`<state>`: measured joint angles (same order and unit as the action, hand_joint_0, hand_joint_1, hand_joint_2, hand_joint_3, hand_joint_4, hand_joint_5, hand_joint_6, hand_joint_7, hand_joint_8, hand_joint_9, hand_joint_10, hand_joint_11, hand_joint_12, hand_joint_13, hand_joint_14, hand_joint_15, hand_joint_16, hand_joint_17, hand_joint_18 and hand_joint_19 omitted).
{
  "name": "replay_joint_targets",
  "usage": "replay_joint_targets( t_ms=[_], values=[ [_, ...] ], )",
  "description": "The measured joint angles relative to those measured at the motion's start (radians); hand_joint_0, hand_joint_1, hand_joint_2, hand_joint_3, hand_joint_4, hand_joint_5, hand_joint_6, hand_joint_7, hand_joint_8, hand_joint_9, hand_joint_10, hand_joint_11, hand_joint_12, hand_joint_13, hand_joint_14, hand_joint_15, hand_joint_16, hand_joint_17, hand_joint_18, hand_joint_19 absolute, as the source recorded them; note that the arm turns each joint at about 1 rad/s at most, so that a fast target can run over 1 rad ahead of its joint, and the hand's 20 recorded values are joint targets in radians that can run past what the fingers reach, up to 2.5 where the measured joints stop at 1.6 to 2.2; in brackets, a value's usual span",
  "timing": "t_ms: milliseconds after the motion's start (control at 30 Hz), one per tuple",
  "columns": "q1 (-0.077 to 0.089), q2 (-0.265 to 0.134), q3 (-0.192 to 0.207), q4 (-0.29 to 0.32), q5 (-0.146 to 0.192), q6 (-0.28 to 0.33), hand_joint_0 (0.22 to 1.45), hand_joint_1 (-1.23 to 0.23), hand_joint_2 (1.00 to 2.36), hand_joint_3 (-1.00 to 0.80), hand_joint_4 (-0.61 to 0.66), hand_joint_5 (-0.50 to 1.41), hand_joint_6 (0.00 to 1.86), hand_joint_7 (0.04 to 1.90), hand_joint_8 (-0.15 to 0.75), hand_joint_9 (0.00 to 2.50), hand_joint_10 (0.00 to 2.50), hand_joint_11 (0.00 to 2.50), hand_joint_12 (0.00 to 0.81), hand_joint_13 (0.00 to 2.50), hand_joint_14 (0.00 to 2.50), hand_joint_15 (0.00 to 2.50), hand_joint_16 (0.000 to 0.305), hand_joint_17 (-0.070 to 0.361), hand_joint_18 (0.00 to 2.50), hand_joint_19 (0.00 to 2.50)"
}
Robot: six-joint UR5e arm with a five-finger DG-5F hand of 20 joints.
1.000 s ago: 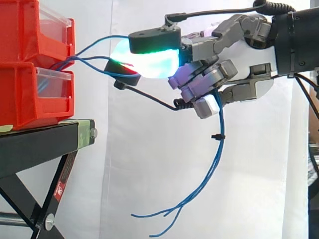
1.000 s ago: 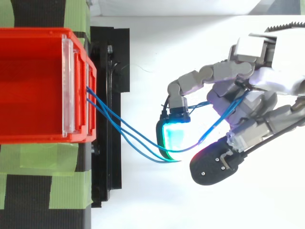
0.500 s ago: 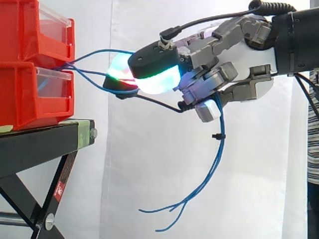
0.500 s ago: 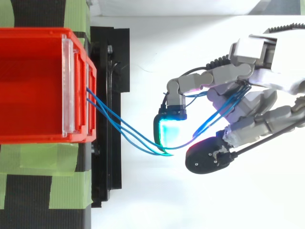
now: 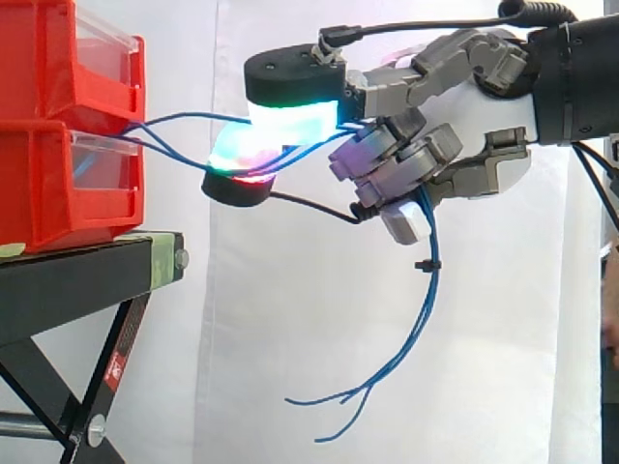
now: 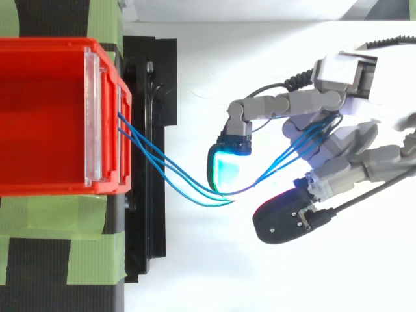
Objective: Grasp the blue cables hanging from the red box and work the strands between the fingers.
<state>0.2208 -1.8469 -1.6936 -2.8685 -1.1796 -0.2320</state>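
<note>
blue cables (image 5: pixel 427 285) leave the front of the lower red bin (image 5: pixel 58 188) and run level across open air to the robot hand (image 5: pixel 479 116). robot hand clenched on them — strands pass between two glowing fingertips (image 5: pixel 290 124), one above and one below, then thread through the curled fingers behind. loose ends hang below the hand, splayed at the bottom. bins are stacked on the black bench (image 5: pixel 87 271) — green tape (image 6: pixel 84 214) runs across its top.
</note>
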Motion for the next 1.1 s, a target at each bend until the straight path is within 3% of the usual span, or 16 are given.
replay_joint_targets(
  t_ms=[367, 600, 833, 1000, 1100],
  values=[
    [0.000, 0.000, 0.000, 0.000, 0.000, -0.010, 0.69, -0.66, 1.00, -0.94, 0.20, 0.25, 0.43, 1.28, 0.430, 0.95, 2.50, 2.50, 0.546, 1.37, 2.50, 1.51, 0.073, 0.164, 1.59, 0.40],
    [0.000, 0.000, 0.000, 0.000, 0.001, -0.018, 0.73, -0.63, 1.00, -1.00, 0.15, 0.40, 0.65, 1.25, 0.430, 0.95, 2.50, 2.50, 0.546, 1.37, 2.50, 1.51, 0.073, 0.164, 1.59, 0.40],
    [0.001, 0.000, 0.000, 0.000, 0.002, -0.020, 0.86, -0.62, 1.00, -0.89, 0.07, 0.53, 0.59, 1.29, 0.430, 0.95, 2.50, 2.50, 0.546, 1.37, 2.50, 1.51, 0.073, 0.164, 1.59, 0.40],
    [0.003, 0.000, 0.000, 0.000, 0.002, -0.021, 0.86, -0.65, 1.01, -0.80, 0.04, 0.58, 0.51, 1.34, 0.430, 0.95, 2.50, 2.50, 0.546, 1.37, 2.50, 1.51, 0.073, 0.164, 1.59, 0.40],
    [0.003, 0.000, 0.000, 0.000, 0.002, -0.025, 0.86, -0.68, 1.01, -0.76, 0.04, 0.61, 0.36, 1.41, 0.430, 0.95, 2.50, 2.50, 0.546, 1.37, 2.50, 1.51, 0.073, 0.164, 1.59, 0.40]
  ],
)
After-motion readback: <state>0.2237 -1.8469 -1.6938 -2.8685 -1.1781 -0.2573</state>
